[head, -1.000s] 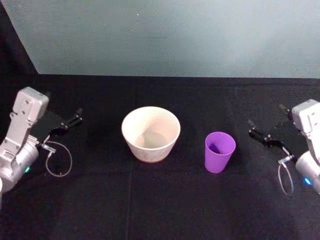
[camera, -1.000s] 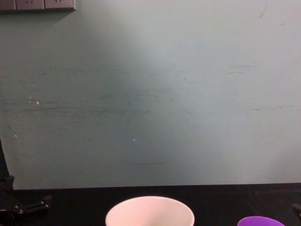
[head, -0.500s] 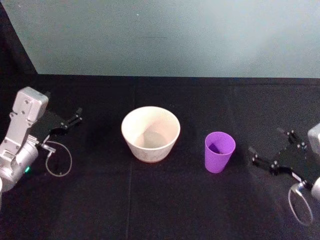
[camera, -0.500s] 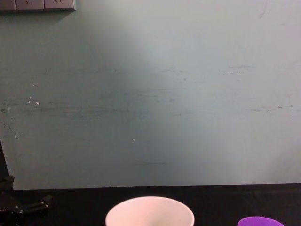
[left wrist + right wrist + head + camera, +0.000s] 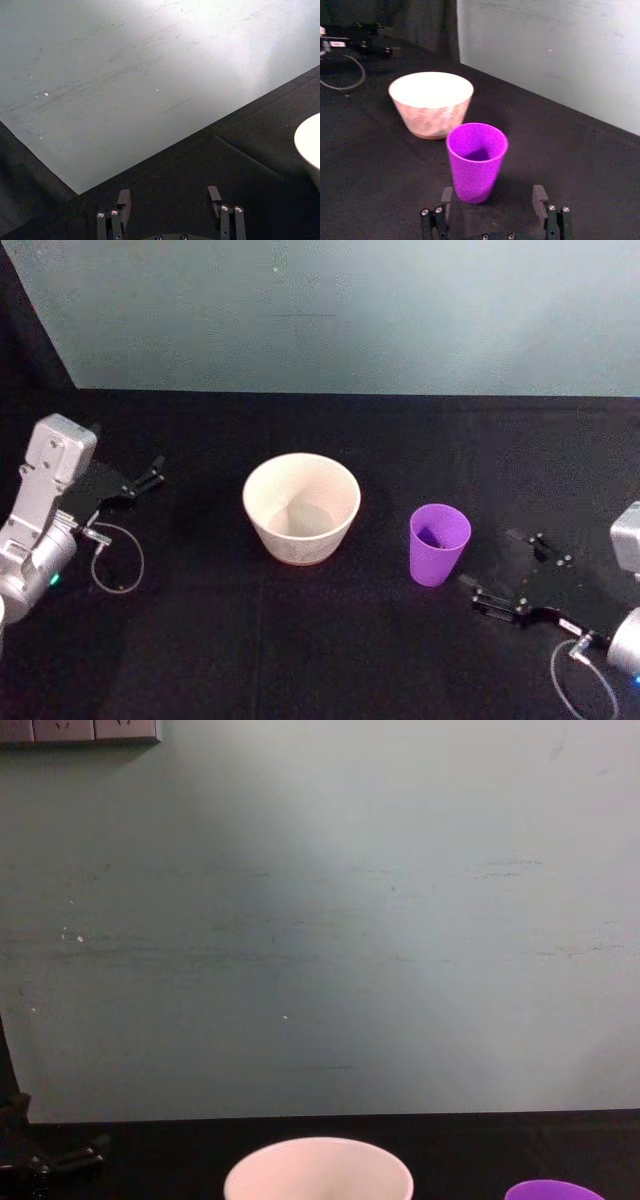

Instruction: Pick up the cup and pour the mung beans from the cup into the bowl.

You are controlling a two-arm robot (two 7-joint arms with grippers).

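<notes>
The cup (image 5: pixel 439 543) stands upright on the black surface (image 5: pixel 300 660), at the bowl's 3 o'clock, near it with a gap between them. Its inside is in shadow, so what lies in it cannot be told.

Farthest left, the left gripper (image 5: pixel 150 475) hangs low at the bowl's 9 o'clock, well apart from it. Its fingers (image 5: pixel 123 199) are apart with nothing between them, and they point toward 2 o'clock, to the far edge of the surface and the pale green wall (image 5: pixel 330 310). A thin cable (image 5: pixel 118 562) loops down from that arm's wrist at the gripper's 6 o'clock.

The bowl (image 5: pixel 301 507) sits upright near the middle of the surface. It is much wider than the cup, and its plain rim is round and whole. In the chest view its rim and the cup's rim show side by side at the lower edge, the cup on the right.

The right gripper (image 5: pixel 502 565) is low over the surface at the cup's 4 o'clock, just beside the cup, with a narrow strip of black cloth between them in the head view. Its fingers (image 5: pixel 539 194) are spread wide and point toward 10 o'clock at the cup. In the right wrist view the cup stands just ahead of the fingertips, closer to one finger than to the other, with the bowl beyond it. The fingers grip nothing.
</notes>
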